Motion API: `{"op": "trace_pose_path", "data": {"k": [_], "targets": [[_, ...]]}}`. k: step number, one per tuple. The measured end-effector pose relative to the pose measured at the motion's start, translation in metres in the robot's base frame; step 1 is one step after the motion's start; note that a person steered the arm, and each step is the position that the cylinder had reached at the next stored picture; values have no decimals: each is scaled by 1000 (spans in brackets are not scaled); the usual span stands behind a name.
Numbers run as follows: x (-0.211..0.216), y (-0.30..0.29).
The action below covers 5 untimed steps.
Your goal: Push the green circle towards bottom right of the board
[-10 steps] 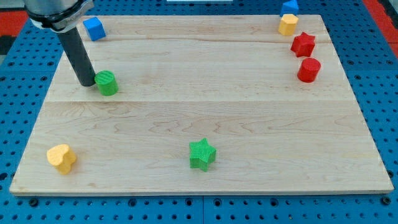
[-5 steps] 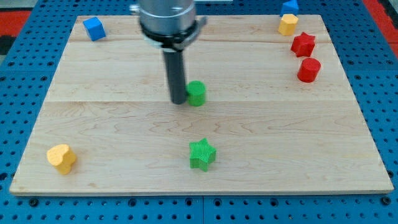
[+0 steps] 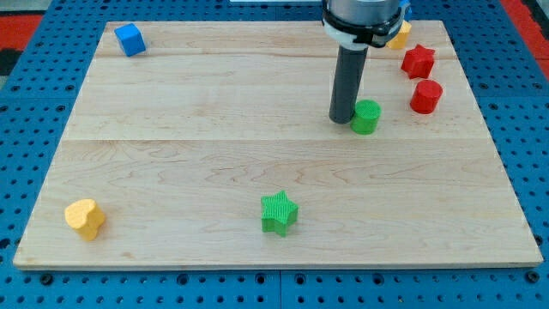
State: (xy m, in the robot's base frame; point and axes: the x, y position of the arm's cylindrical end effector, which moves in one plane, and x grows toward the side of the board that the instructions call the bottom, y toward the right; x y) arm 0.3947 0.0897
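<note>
Green circle point(image 3: 366, 117) stands on the wooden board point(image 3: 257, 172), toward two o'clock from the board's middle, in the upper right part of the view. The board is the largest thing here, a pale plank surface lying on a blue perforated table point(image 3: 17, 77) that shows around its edges. Next in size is the dark rod point(image 3: 347, 81), coming down from the arm at the view's top. It has no jaws to spread or close; it ends in my tip point(image 3: 341, 118), which sits on the board at nine o'clock of the green circle, touching it or just beside it.

A green star point(image 3: 279, 212) lies near six o'clock of the board's middle, well apart from the circle. A yellow heart-shaped block point(image 3: 85, 217) sits at the eight o'clock corner. A red cylinder point(image 3: 425, 96) stands near the circle at about two o'clock of it, not touching. A red star-like block point(image 3: 419, 61) is just above that cylinder. A blue cube point(image 3: 129, 39) rests at the ten o'clock corner. A yellow block point(image 3: 399, 35) shows at the one o'clock corner, partly hidden behind the arm, its shape unclear.
</note>
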Motion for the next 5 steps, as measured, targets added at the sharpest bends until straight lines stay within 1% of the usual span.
{"op": "trace_pose_path", "data": {"k": [1,2,3,4,5], "targets": [[-22,0],[-9,24],[6,68],[12,92],[11,80]]}}
